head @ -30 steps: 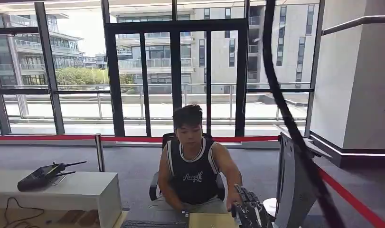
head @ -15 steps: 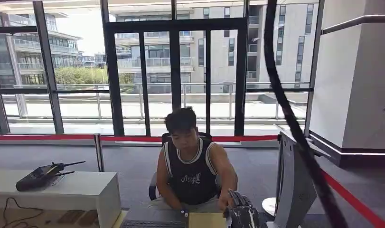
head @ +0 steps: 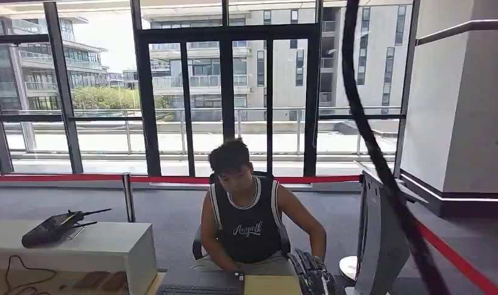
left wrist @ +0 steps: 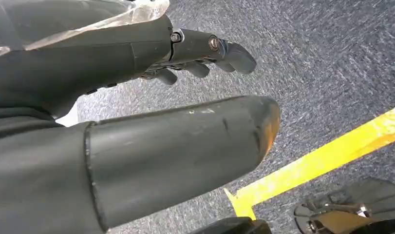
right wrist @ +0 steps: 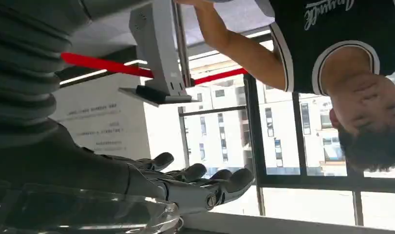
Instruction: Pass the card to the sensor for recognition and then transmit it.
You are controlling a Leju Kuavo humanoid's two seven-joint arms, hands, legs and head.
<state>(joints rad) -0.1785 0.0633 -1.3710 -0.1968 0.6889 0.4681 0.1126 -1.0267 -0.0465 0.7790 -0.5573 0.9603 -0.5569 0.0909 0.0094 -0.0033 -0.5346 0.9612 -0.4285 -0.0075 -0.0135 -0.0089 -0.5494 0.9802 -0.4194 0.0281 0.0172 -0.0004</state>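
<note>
From the head view, the right hand (head: pixel 315 273) is at the bottom edge beside a tan pad (head: pixel 272 285) on the desk, close to the seated person (head: pixel 249 212), whose arm is reaching down toward it. The card itself cannot be made out here. Whether this hand is carrying anything cannot be told from this angle.

The left wrist view is looking down at grey carpet (left wrist: pixel 331 63) and a yellow floor line (left wrist: pixel 322 161). The left hand (left wrist: pixel 185 53) is hanging there, fingers loosely curled and apart, holding nothing.

The right wrist view is showing what the head view hides: the right hand (right wrist: pixel 185 183), fingers extended and slightly spread, with no card visible between them, and the monitor's stand (right wrist: pixel 159 56) beyond. If a handover is under way, the hand should probably be keeping level and steady near the person's reach.
</note>
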